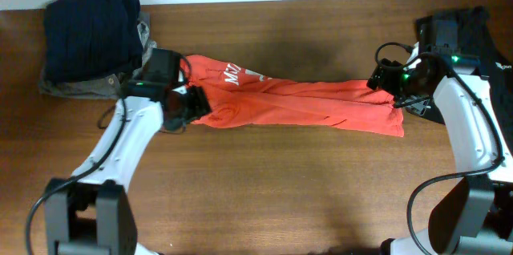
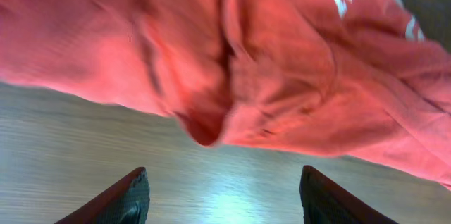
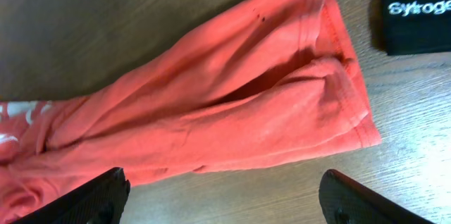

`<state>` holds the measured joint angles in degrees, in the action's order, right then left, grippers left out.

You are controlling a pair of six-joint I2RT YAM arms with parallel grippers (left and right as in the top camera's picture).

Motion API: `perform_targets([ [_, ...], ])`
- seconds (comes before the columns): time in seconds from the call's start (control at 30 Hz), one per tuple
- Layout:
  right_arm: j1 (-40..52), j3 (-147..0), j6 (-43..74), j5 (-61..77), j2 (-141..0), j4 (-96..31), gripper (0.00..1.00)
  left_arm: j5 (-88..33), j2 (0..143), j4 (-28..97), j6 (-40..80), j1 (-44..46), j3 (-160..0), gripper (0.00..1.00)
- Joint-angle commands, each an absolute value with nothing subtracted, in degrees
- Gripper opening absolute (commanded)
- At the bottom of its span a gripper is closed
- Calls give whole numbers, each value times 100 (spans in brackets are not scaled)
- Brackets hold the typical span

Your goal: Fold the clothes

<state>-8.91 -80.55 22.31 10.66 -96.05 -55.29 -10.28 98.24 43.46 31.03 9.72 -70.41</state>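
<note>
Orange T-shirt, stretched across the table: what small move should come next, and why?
Probably lower the right gripper onto the hem end and close. The orange T-shirt lies in a long bunched band, both grippers are open and empty, and the hem sits just ahead of the right one.

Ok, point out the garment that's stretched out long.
The orange-red T-shirt, a long band mid-table. The navy garment sits folded far left; the black garment lies at the right edge.
</note>
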Motion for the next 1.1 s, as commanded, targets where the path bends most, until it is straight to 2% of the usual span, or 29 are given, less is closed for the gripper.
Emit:
perform_targets([
  [0.0,-799,-8051,2182,1142,-9638,-5575,92,-1216,10121,4246,3647,1184,-7054,67],
  [0.1,-788,-8051,2180,1140,-9638,-5621,92,-1116,10294,4233,3951,1199,-7054,68],
  [0.57,-781,-8044,2134,1138,-9690,-5664,93,-926,10680,3800,3992,1192,-7070,66],
  [0.77,-784,-8042,2121,1138,-9690,-5686,94,-897,10680,3741,3992,1094,-7105,53],
  [1.07,-784,-8042,2117,1133,-9690,-5754,94,-602,10680,3435,3988,937,-7105,9],
])
